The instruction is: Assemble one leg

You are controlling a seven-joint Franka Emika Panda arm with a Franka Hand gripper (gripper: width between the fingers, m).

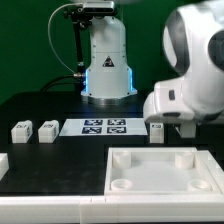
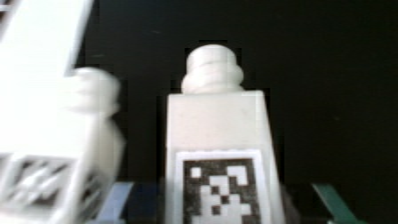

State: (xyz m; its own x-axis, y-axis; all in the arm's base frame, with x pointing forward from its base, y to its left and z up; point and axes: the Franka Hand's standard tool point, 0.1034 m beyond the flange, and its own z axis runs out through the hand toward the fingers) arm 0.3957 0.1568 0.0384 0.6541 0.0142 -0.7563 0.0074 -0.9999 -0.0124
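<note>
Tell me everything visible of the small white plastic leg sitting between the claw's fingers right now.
The small white plastic block-shaped leg has a squarish body, a rounded stepped knob at one end and a black-and-white square marker tag on the face toward the wrist camera. It appears to be held low over the black table. It is gripped between the fingers of the claw. A second similar white leg lies beside it, apart.
</note>
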